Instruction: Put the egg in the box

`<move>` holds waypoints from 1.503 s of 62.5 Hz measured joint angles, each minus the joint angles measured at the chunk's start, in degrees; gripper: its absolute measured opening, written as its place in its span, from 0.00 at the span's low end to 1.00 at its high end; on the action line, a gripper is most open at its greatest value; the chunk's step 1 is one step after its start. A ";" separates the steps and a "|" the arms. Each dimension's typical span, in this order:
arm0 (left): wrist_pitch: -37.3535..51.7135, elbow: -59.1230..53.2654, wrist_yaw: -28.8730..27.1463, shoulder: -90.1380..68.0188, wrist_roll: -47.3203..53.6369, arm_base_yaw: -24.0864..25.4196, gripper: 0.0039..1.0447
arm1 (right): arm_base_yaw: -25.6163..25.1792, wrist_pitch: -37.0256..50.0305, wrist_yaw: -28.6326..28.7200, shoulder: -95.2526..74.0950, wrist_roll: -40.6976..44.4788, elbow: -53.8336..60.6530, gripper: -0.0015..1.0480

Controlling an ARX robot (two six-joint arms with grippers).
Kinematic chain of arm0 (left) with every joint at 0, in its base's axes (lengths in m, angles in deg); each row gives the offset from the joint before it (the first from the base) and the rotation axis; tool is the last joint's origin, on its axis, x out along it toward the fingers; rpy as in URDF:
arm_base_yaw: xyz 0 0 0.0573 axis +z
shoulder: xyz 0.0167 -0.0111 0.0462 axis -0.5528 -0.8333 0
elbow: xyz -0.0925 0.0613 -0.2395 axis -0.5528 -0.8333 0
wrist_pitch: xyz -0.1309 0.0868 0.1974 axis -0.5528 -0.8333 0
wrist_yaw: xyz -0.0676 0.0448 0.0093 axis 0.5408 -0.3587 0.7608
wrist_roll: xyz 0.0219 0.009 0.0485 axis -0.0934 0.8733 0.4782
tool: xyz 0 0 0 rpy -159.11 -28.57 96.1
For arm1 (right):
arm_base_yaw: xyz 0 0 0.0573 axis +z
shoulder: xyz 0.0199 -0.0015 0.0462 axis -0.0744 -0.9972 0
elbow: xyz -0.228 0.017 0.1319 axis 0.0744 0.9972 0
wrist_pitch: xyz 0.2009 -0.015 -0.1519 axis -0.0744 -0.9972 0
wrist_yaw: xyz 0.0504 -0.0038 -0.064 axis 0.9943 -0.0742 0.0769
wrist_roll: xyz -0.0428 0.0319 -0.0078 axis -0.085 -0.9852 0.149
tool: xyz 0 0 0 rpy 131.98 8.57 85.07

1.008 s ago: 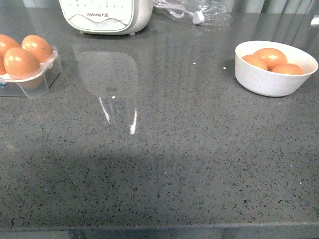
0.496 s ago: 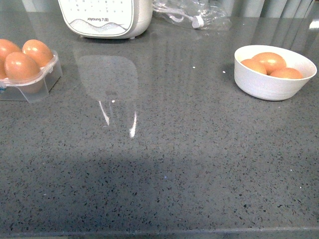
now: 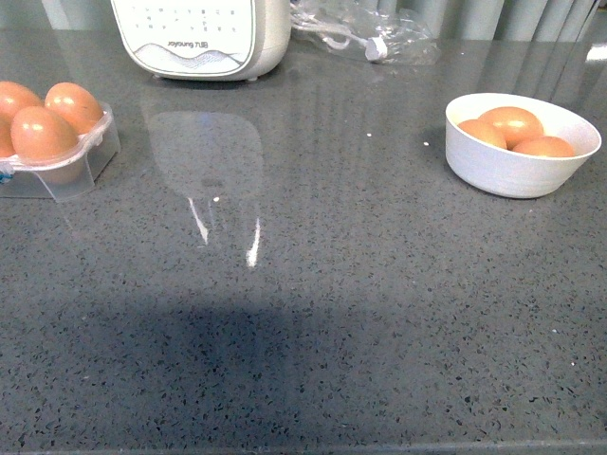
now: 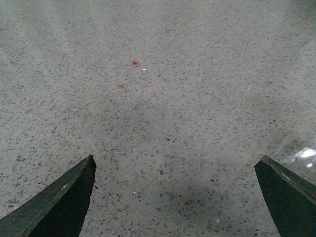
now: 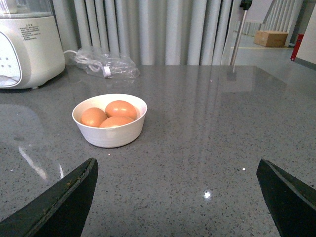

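- The egg (image 3: 513,124), smooth, oval and orange-brown, lay with two look-alikes (image 3: 545,147) in the round white bowl (image 3: 517,175); the bowl appeared to serve as the supply for the transfer.
- The box (image 3: 85,169), clear angular plastic with moulded cups, sat well to the bowl's left across the counter (image 3: 332,313); three brown eggs (image 3: 43,133) already rested in it.
- The right tool (image 5: 177,161) was spread wide and empty, facing the bowl but well apart from it; it seemed lined up for a pick.
- The left tool (image 4: 176,159) gaped wide over bare, speckled grey stone, holding nothing; the bowl was out of its view.
- A glossy white appliance (image 3: 199,38) and a crumpled clear bag (image 3: 379,33) stood behind the bowl, to its left.
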 joint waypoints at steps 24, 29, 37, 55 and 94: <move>0.02 0.04 -0.24 3.19 -2.60 -6.03 0.94 | 0.00 0.00 0.00 0.00 0.00 0.00 0.93; -0.17 -0.35 -0.35 4.33 -2.84 -7.96 0.94 | 0.00 0.00 0.00 0.00 0.00 0.00 0.93; -1.31 -1.57 -0.90 6.60 -2.89 -11.89 0.94 | 0.00 0.00 0.00 0.00 0.00 0.00 0.93; -5.99 -4.35 -0.72 10.97 -2.80 -19.80 0.94 | 0.00 0.00 0.00 0.00 0.00 0.00 0.93; -22.84 -5.38 -0.35 37.99 -4.42 -17.77 0.94 | 0.00 0.00 0.00 0.00 0.00 0.00 0.93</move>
